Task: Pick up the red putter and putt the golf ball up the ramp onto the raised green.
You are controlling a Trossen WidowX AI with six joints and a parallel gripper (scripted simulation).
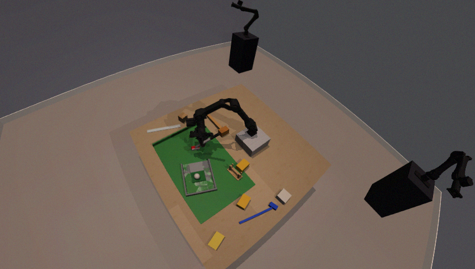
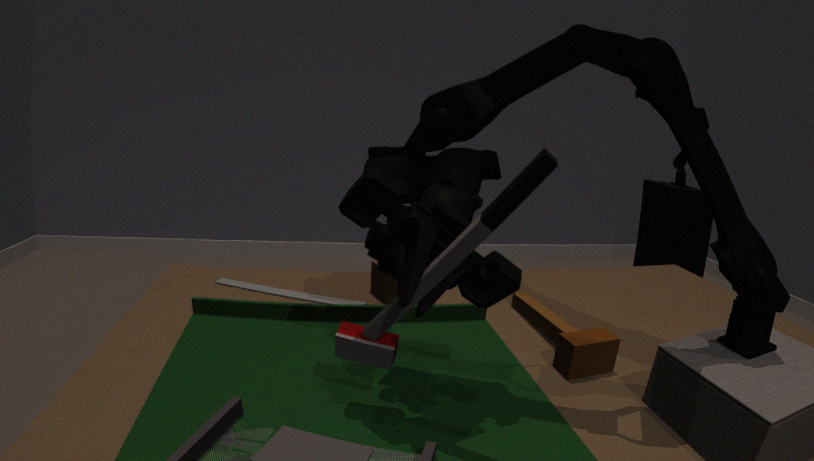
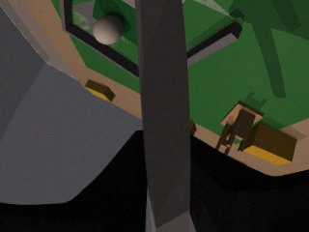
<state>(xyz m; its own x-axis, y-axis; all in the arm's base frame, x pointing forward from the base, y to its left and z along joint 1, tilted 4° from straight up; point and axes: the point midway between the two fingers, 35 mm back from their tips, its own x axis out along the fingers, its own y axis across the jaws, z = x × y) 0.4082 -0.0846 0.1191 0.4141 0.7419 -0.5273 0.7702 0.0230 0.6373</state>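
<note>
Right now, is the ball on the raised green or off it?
On it: the ball sits on the dark green patch inside the gray frame.

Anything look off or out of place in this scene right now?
Nothing stands out. The golf ball sits on the raised green inside the grey frame. The tool is shut on the red putter, shaft tilted, head hanging just above the turf. The wooden mallet and blue mallet lie flat.
</note>
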